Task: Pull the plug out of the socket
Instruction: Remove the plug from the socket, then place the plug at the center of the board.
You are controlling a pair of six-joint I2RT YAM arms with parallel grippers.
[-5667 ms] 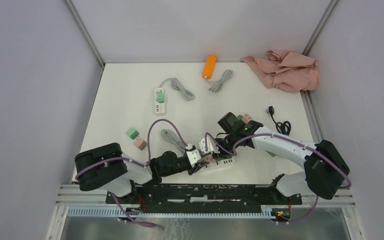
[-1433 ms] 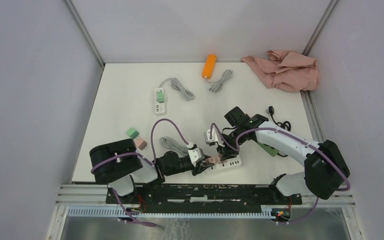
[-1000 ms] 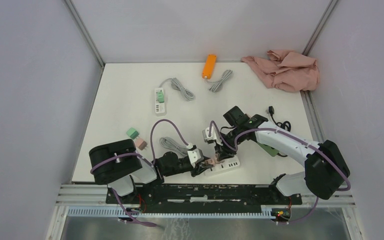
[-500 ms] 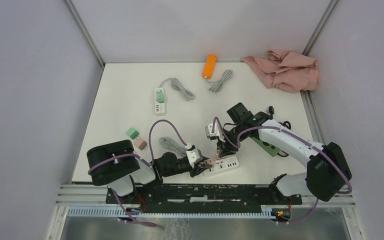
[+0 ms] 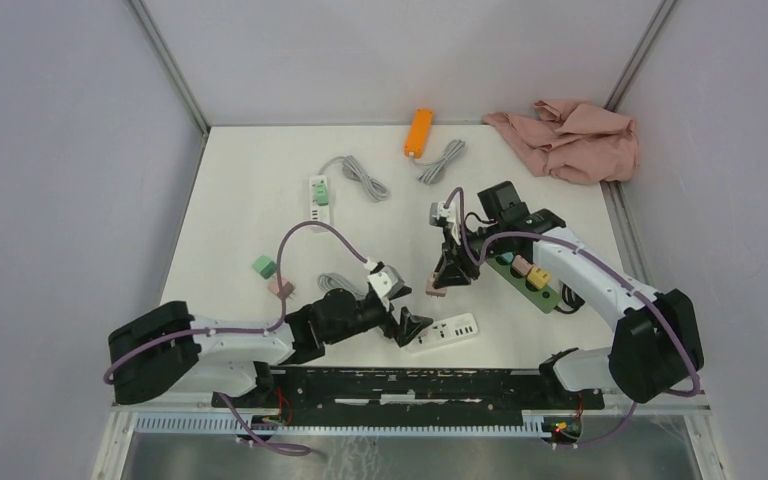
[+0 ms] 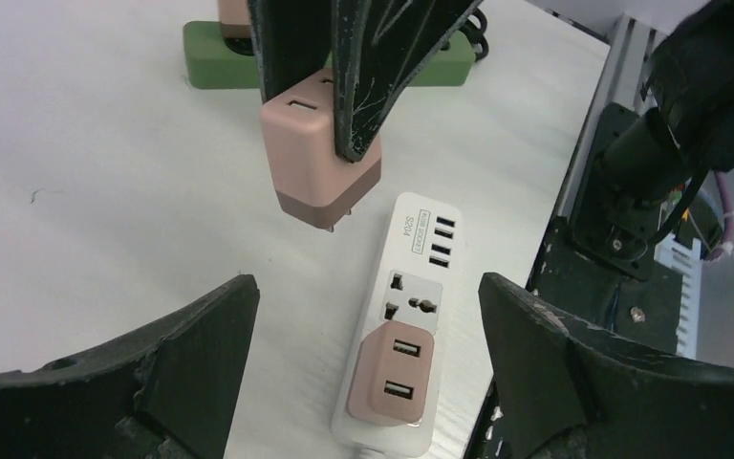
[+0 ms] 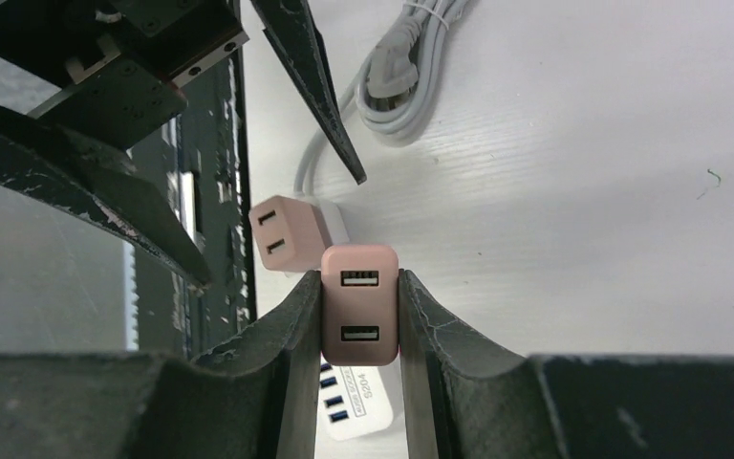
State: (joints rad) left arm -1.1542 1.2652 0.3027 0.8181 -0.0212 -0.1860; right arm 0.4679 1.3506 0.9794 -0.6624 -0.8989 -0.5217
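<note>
While its two black fingers [image 7: 296, 316] press flat against opposite sides of the pink plug [image 6: 317, 163], the right gripper [image 5: 441, 283] holds the block in the air, closed tight on it, USB ports facing the wrist camera and metal prongs pointing down. The plug hangs clear of the white power strip [image 6: 411, 258], above and just beyond the strip's far end, touching neither the strip nor the table [image 5: 250, 210].

The left gripper [image 6: 364, 285] stands wide open with nothing in its grasp, its jaws spread well above the table to either side of the strip's near end. A second pink adapter [image 6: 394, 378] sits plugged into that end; the universal socket beside it is bare.

Behind the raised plug lies a green power strip [image 6: 212, 59], seen from above beside the right arm. A coiled grey cord [image 7: 406, 67] rests on the table near the left arm.
</note>
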